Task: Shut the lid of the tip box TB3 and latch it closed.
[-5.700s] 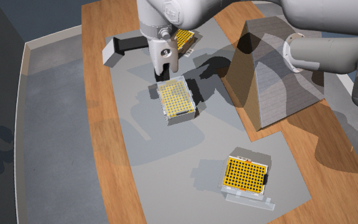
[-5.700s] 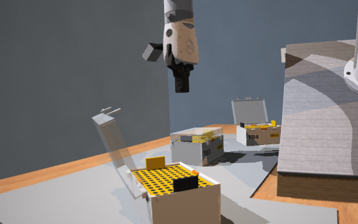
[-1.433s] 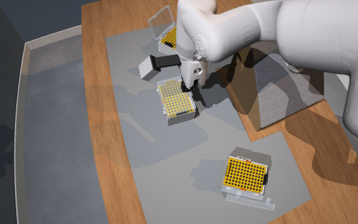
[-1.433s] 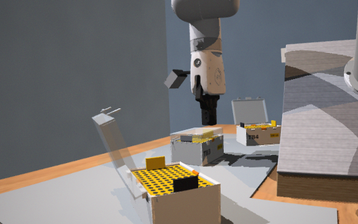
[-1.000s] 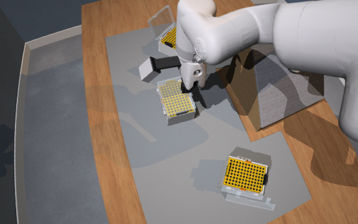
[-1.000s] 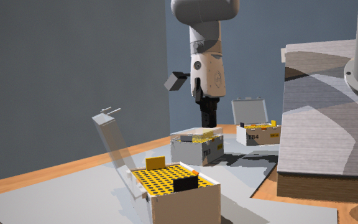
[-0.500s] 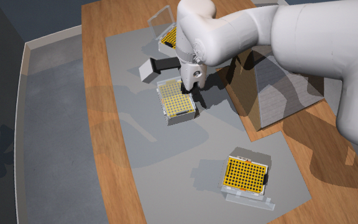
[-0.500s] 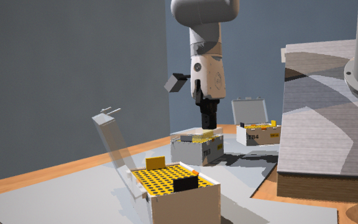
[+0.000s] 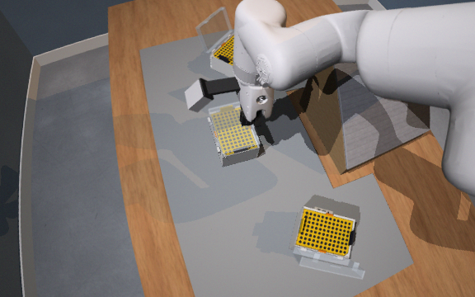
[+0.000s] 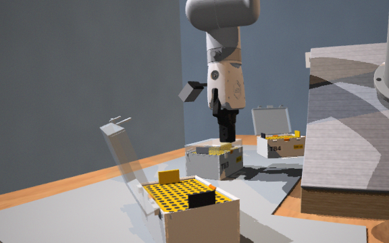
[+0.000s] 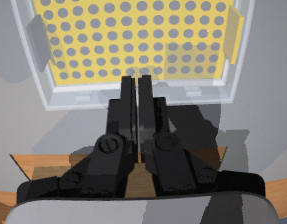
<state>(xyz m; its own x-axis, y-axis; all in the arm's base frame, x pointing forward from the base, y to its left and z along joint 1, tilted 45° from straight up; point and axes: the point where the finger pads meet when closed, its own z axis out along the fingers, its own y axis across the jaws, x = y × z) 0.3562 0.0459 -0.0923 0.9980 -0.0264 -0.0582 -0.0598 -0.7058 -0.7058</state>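
Gripper (image 10: 227,138): clenched on nothing, fingers together, pointing straight down, tips at the front edge of the clear lid (image 10: 215,144) of TB3 (image 10: 215,163).

TB3: middle box on the grey mat (image 9: 229,247), lid down flat over its yellow insert (image 9: 235,134), sticker legible on the front wall in the exterior view.

TB4 (image 10: 280,146): toward the far end of the tabletop (image 9: 126,103), well apart from TB3, lid (image 10: 270,120) standing upright.

Third box (image 10: 194,209): toward the near end of the mat, ID not legible, lid (image 10: 121,152) leaning open.

Arm pedestal (image 10: 346,135): raised block along the mat's base-side edge.
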